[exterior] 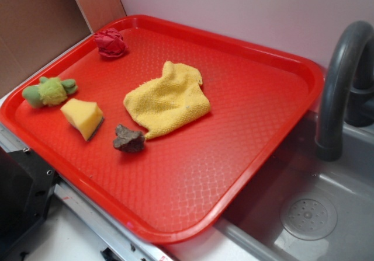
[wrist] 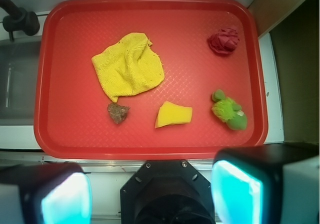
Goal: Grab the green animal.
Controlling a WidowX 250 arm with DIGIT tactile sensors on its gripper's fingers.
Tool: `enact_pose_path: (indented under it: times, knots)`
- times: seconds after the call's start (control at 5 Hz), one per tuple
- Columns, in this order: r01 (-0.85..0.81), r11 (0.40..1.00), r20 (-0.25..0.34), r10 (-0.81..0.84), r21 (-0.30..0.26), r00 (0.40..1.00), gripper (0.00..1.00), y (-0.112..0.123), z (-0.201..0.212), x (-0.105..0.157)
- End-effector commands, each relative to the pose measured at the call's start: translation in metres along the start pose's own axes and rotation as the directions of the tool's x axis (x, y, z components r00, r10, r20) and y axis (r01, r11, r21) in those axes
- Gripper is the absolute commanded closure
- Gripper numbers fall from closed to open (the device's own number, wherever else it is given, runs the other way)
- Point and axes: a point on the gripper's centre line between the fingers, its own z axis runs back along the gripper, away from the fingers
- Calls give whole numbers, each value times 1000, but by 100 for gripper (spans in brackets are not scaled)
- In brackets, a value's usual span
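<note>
The green animal (exterior: 49,91) is a small fuzzy yellow-green plush with a darker green head and limbs. It lies at the left edge of the red tray (exterior: 251,150), just behind the yellow sponge wedge (exterior: 83,117). In the wrist view it lies at the right side of the tray (wrist: 228,110). My gripper (wrist: 150,194) is open and empty, high above the near rim of the tray, its two cyan pads (wrist: 235,191) wide apart. The gripper itself does not show in the exterior view.
On the tray also lie a yellow cloth (exterior: 168,99), a brown rock-like lump (exterior: 128,139) and a red crumpled toy (exterior: 110,42). A grey sink (exterior: 310,214) with a dark faucet (exterior: 339,80) is at the right. A brown board (exterior: 35,27) stands behind the tray's left side.
</note>
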Motion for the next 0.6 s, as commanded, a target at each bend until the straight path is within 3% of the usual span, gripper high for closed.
enact_pose_path:
  times: [0.0,0.2,0.4]
  knots:
    - [0,1000,0,0,0,1000,0,0,0,0]
    - [86,996,80,-88,28,993,0,33,-28,15]
    - [192,981,152,-186,-24,971,0,57,-50,10]
